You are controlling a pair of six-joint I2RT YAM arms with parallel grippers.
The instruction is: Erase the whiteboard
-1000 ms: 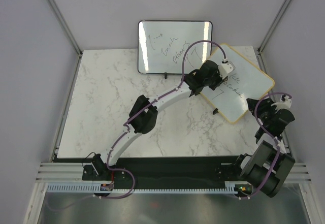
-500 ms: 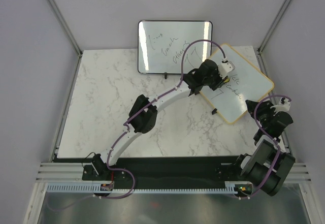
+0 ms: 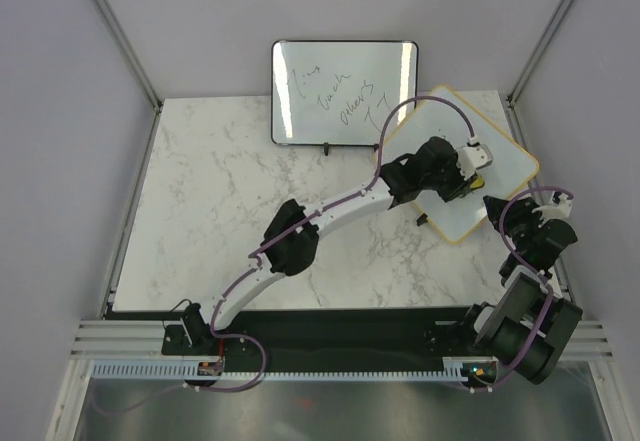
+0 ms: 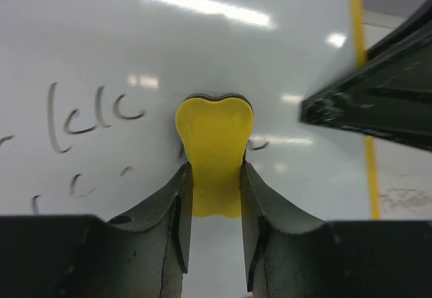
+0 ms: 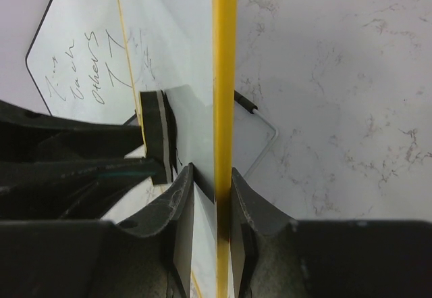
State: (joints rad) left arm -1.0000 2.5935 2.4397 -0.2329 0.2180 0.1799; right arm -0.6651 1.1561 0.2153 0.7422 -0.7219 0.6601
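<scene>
The whiteboard [image 3: 510, 166], tan-framed, lies skewed at the table's right. My left gripper [image 3: 479, 159] is over its middle, shut on a yellow eraser [image 4: 214, 146] whose face presses on the white surface [image 4: 101, 48]. Black handwriting [image 4: 88, 112] shows left of the eraser. In the right wrist view the eraser [image 5: 156, 136] appears edge-on against the board. My right gripper [image 3: 497, 207] sits at the board's near right edge, and its jaws stand on either side of the yellow-tan frame [image 5: 223, 75], shut on it [image 5: 212, 176].
A black-framed whiteboard [image 3: 345, 91] with writing stands upright at the table's back edge, also seen in the right wrist view [image 5: 81, 61]. A small black foot [image 3: 423, 219] sticks out at the tan board's near edge. Marble tabletop [image 3: 220, 201] extends left.
My left gripper has slid the eraser rightward and nearer across the tan-framed board. The right gripper's jaws have closed in on the board's edge.
</scene>
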